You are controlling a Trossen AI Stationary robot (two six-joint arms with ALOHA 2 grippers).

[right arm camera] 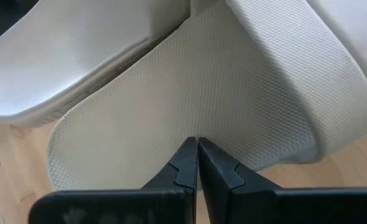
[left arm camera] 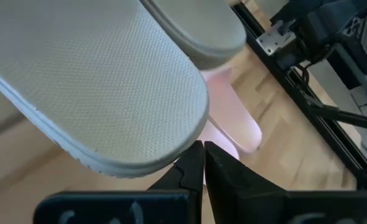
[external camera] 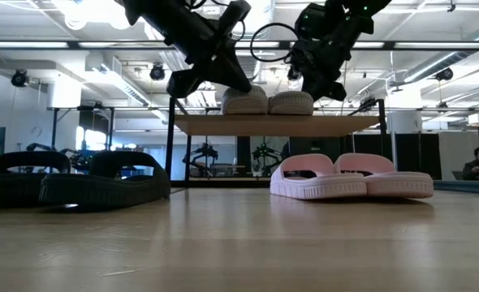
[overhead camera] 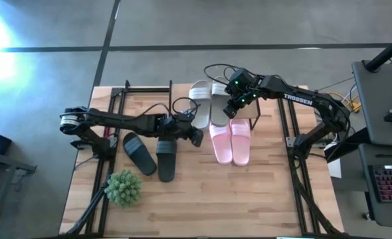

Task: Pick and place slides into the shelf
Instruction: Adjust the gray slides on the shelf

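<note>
Two grey-white slides (overhead camera: 208, 105) (external camera: 268, 101) lie side by side on top of the shelf (external camera: 345, 124), a low wooden board on black legs. Both pink slides (overhead camera: 230, 141) (external camera: 349, 178) rest on the table in front of it, toes under the board. A pair of black slides (overhead camera: 153, 154) (external camera: 69, 182) lies to the left. My left gripper (overhead camera: 196, 136) (left arm camera: 203, 149) is shut at the heel end of the left grey-white slide. My right gripper (overhead camera: 234, 106) (right arm camera: 197, 146) is shut over the right grey-white slide. My left gripper's shut tips stand at the heel-end rim (left arm camera: 171, 158) of the left grey-white slide, slanting down from the left. I cannot tell whether they touch it. My right gripper's shut tips point down, slanting from the right, at the textured footbed (right arm camera: 190, 118) behind the strap (right arm camera: 308, 56). Whether they touch cannot be told.
A green spiky plant ball (overhead camera: 124, 187) sits near the table's near left corner. Black frame rails (overhead camera: 289, 133) run along both sides of the wooden table. Bare table lies toward the near edge (overhead camera: 209, 206). A desk with a keyboard (overhead camera: 389, 182) stands off to the right.
</note>
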